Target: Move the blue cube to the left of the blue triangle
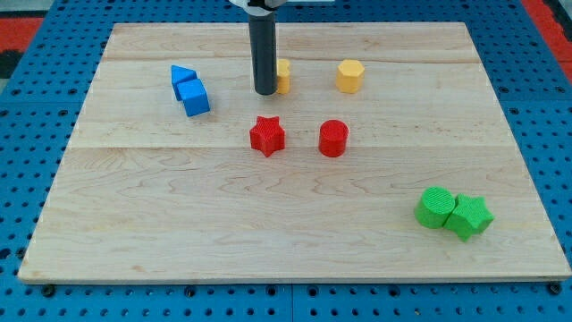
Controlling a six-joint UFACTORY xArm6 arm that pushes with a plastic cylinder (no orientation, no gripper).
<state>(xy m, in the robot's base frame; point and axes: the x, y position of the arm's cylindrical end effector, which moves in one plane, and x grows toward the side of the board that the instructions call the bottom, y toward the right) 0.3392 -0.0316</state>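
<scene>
Blue triangle (181,75) sits far left near the board's top, with the blue cube (193,97) touching it just below and slightly right, so not yet on its left. Further right, the tip (265,91) is holding nothing (it's a bare rod), parked right against a yellow block (282,77), well apart from the cube. Risk: pushing the cube could drag the touching triangle along too.

blue cube (194,97) + triangle (182,75) | red star (266,135), cyl (333,138) | yellow hex (349,76), 2nd yellow blk (282,76) prob half-hidden | green pair (454,213)
</scene>
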